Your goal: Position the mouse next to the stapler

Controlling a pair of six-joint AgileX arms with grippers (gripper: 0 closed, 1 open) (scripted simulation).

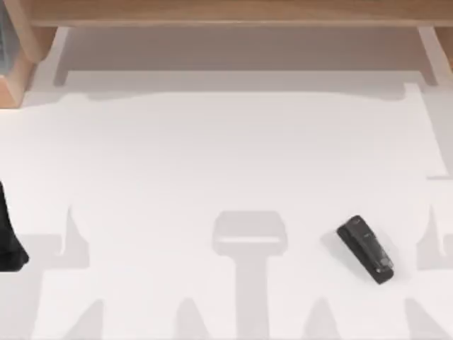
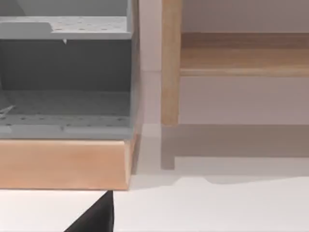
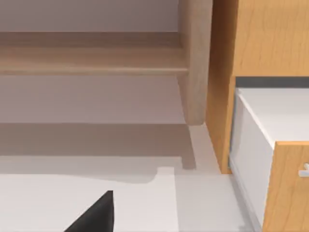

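The stapler, a small black bar with grey marks on top, lies at an angle on the white table, front right of centre. The mouse is out of view. My left arm is a dark shape parked at the table's left edge, far from the stapler. In the left wrist view a black part of the left gripper juts in, facing the back left corner. A similar black part of the right gripper appears in the right wrist view, facing the back right corner.
A wooden shelf runs along the back of the table. A grey perforated rack on a wooden base stands at the back left. At the back right, a wooden cabinet with a white drawer stands beside a wooden post.
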